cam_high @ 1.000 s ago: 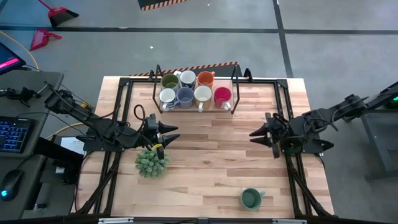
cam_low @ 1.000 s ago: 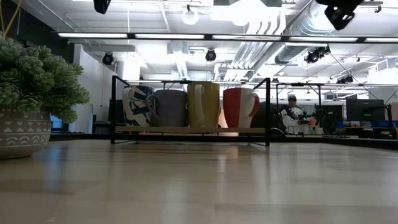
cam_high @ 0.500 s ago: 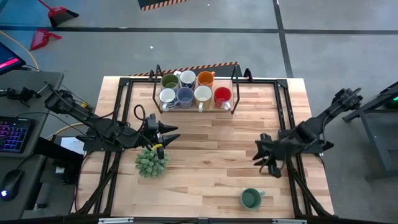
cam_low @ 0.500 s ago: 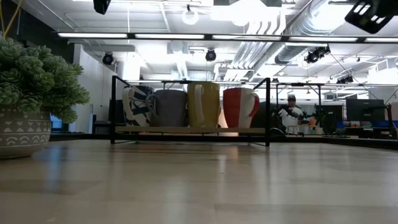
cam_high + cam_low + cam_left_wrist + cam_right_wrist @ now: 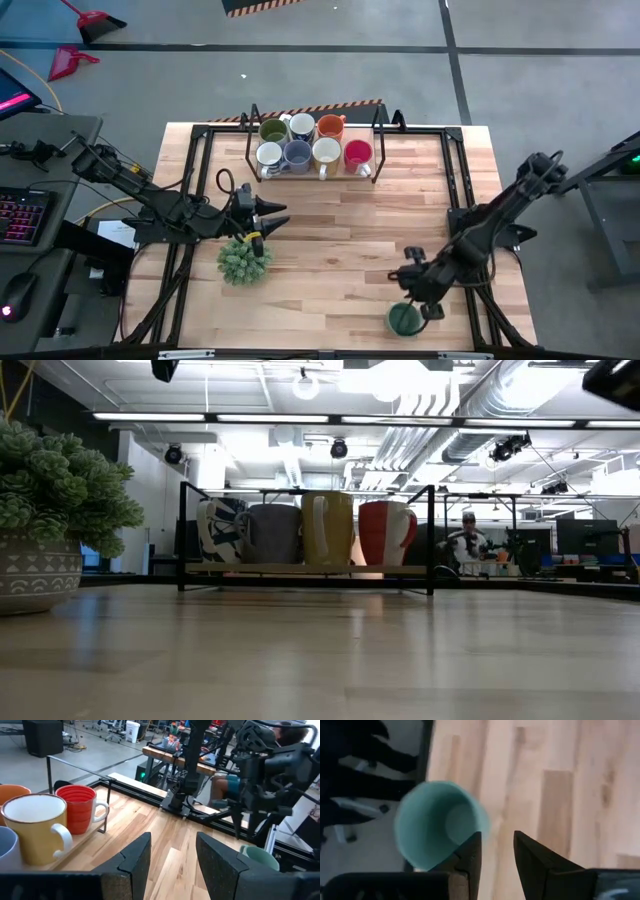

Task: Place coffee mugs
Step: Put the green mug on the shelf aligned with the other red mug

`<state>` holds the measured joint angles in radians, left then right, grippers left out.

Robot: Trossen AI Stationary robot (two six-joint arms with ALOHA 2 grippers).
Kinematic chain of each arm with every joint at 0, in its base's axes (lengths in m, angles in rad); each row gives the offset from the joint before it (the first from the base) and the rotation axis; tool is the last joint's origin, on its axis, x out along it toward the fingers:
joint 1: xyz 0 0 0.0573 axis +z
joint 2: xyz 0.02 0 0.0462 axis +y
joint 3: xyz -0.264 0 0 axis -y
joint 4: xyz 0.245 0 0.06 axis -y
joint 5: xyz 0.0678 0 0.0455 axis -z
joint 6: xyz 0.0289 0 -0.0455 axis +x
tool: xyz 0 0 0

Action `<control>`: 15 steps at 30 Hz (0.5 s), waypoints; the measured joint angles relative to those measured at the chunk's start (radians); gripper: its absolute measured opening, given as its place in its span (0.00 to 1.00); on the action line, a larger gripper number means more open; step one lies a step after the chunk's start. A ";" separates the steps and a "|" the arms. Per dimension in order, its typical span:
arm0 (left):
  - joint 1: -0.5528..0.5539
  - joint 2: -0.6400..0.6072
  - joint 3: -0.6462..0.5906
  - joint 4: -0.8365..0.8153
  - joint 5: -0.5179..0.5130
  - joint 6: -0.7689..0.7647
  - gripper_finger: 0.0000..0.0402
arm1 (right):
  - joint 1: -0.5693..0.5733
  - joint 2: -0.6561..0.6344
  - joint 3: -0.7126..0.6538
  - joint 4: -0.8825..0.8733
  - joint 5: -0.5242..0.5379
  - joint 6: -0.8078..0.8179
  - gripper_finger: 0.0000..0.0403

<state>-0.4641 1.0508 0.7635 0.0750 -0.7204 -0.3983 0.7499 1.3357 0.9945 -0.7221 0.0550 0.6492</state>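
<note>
A dark green mug [image 5: 403,320] stands upright on its base near the table's near edge, right of middle. In the right wrist view I look down into its mouth [image 5: 437,822]. My right gripper [image 5: 413,295] hangs open just over it, pointing down, one finger above the rim on the handle side [image 5: 470,855]. Seven more mugs stand in a black wire rack [image 5: 312,140] at the far edge, among them the olive [image 5: 272,130], orange [image 5: 331,126], blue [image 5: 297,154] and red [image 5: 357,153] ones. My left gripper [image 5: 283,214] waits open at the table's left, pointing right.
A bushy potted plant [image 5: 244,260] sits on the table just near of the left gripper. Black frame rails [image 5: 460,200] run along the table's sides. Bare wood lies between the rack and the green mug. A person [image 5: 468,542] sits far behind the table.
My right gripper has swung from the table's right middle toward the near edge and down, tipping to point downward over the dark green mug. The mug has stayed in place, and so has the left arm.
</note>
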 joint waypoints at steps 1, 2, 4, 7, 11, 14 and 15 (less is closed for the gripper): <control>0.000 0.000 0.000 0.000 0.002 0.000 0.36 | 0.004 0.023 0.022 0.002 -0.008 -0.003 0.23; 0.000 0.000 0.000 -0.001 0.002 0.000 0.36 | 0.007 0.045 0.041 0.001 -0.012 -0.015 0.23; 0.000 0.000 0.000 -0.002 0.002 0.003 0.36 | 0.013 0.091 0.077 -0.001 -0.019 -0.031 0.23; 0.000 0.000 0.000 -0.002 0.003 0.008 0.36 | 0.013 0.150 0.125 -0.004 -0.026 -0.047 0.23; 0.000 0.000 0.000 -0.003 0.016 0.012 0.36 | 0.012 0.212 0.150 -0.038 -0.030 -0.047 0.23; 0.000 0.000 0.000 -0.003 0.056 0.027 0.36 | 0.012 0.244 0.151 -0.043 -0.031 -0.032 0.23; 0.000 0.000 0.000 -0.003 0.064 0.032 0.36 | 0.012 0.255 0.151 -0.040 -0.032 -0.020 0.23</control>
<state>-0.4641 1.0508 0.7635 0.0719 -0.6567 -0.3661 0.7620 1.5904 1.1458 -0.7617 0.0231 0.6287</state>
